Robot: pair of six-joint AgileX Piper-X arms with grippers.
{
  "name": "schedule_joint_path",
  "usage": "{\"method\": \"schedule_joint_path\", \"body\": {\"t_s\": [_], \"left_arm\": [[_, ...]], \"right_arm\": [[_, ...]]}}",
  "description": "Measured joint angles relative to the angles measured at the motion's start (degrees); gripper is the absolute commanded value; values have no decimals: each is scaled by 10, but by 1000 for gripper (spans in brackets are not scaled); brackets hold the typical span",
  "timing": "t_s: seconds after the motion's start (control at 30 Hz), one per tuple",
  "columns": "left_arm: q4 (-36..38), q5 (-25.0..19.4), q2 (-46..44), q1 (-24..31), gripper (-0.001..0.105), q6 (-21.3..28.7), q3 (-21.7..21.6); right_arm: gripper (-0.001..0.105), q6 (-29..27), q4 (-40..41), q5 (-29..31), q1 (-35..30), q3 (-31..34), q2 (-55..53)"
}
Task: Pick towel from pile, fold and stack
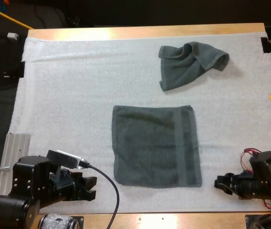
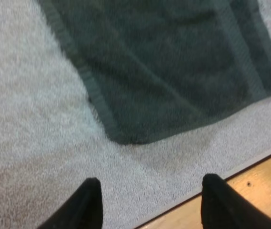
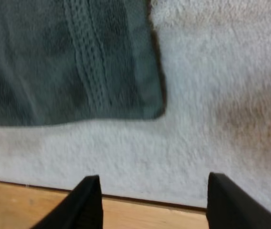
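Observation:
A dark grey-green towel (image 1: 155, 145) lies spread flat in the middle of the white mat. A second towel (image 1: 187, 63), crumpled, lies farther back and to the right. My left gripper (image 1: 90, 187) hovers high near the mat's front edge, just left of the flat towel's near left corner (image 2: 125, 138); its fingers (image 2: 85, 205) stand apart with nothing between them. My right gripper (image 1: 219, 183) sits to the right of the towel's near right corner (image 3: 156, 112), open too, its fingers (image 3: 223, 200) clear of the cloth.
The wooden table edge (image 1: 173, 220) runs along the front, under both grippers. A ribbed metal plate (image 1: 12, 157) lies at the mat's left side. Bare mat (image 1: 68, 95) stretches across the left half.

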Motion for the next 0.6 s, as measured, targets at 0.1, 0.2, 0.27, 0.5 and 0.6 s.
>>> {"method": "schedule_joint_path", "body": {"t_s": [0.1,0.2,0.27,0.5,0.6], "left_arm": [[-1,0,0,0,46,0,9],[-1,0,0,0,46,0,10],[-1,0,0,0,46,0,10],[-1,0,0,0,46,0,10],[-2,0,0,0,46,0,10]], "right_arm": [[49,12,-51,-9,0,15,0],[49,28,-96,-13,0,25,0],[49,44,-113,-14,0,31,1],[49,74,-151,-34,12,60,41],[49,79,-174,-31,42,62,74]]}}
